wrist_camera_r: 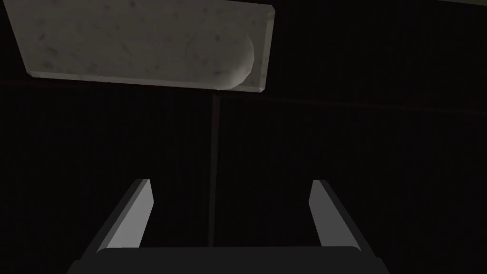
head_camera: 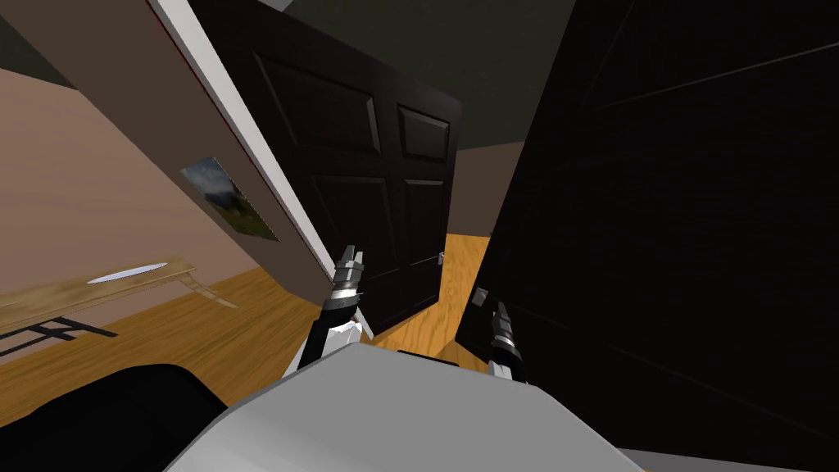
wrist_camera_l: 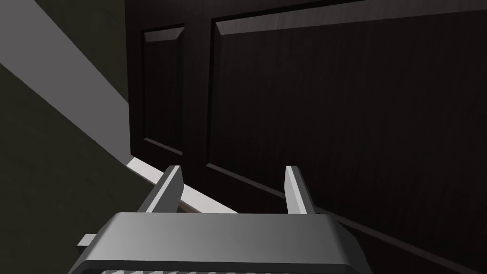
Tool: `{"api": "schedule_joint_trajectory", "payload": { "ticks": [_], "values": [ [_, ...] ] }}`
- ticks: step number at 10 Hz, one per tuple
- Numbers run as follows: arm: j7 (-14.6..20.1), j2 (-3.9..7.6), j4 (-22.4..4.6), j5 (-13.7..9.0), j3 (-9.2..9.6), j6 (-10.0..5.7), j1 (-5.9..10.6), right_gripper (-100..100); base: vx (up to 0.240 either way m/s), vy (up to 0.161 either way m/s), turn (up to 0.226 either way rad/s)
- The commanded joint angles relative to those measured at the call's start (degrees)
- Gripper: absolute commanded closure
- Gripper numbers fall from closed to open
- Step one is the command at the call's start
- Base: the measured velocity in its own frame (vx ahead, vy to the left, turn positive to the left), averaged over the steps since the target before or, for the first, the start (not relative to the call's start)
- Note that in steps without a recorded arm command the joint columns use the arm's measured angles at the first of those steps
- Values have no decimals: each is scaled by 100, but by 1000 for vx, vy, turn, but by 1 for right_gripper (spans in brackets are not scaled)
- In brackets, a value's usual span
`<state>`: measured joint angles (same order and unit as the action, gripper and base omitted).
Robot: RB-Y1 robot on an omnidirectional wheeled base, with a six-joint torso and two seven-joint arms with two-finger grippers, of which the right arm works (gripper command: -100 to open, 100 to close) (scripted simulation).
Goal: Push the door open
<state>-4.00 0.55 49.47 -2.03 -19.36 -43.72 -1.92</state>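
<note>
The door (head_camera: 352,164), dark with raised panels, stands swung partly away from its white door frame (head_camera: 238,123), and a strip of wood floor (head_camera: 459,262) shows past its free edge. A small grey handle (head_camera: 441,259) sits on that free edge. The left gripper (head_camera: 351,256) is raised in front of the door, near its hinge side and close to the frame. In the left wrist view the left gripper (wrist_camera_l: 233,183) points straight at the door (wrist_camera_l: 333,95) with its fingers (wrist_camera_l: 173,185) set well apart and nothing between them. One finger lies over the white strip of the door frame (wrist_camera_l: 209,202) and the other over the door's panelled face. Whether the tips touch the door I cannot tell. Beyond the door's free edge rises a large dark surface (head_camera: 696,205), and the right gripper (head_camera: 500,311) is held up close against it, just below a small grey plate (head_camera: 481,296). In the right wrist view the right gripper (wrist_camera_r: 231,209) faces that dark surface (wrist_camera_r: 356,142) with its fingers (wrist_camera_r: 138,214) spread and holding nothing. The grey plate (wrist_camera_r: 119,43), with a rounded bump at one end, lies beyond their tips. On the hinge side of the door, past the frame, a tan wall (head_camera: 98,180) carries a picture (head_camera: 225,199). Farther from the door along it stands a wooden table (head_camera: 74,293) with a white dish (head_camera: 131,273) on top.
</note>
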Motion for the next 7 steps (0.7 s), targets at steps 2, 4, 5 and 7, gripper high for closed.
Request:
{"api": "schedule_joint_trajectory", "payload": {
  "ticks": [2,4,5,7],
  "values": [
    [-32,-192,4,-18,-31,-47,-27,-100,200,-10,29],
    [-43,-317,-13,-26,-45,-71,-25,-100,205,72,-10],
    [-41,-269,-52,-33,-62,-83,-28,-100,83,18,-25],
    [-41,-269,-52,-33,-62,-83,-28,100,-22,-2,19]
  ]
}}
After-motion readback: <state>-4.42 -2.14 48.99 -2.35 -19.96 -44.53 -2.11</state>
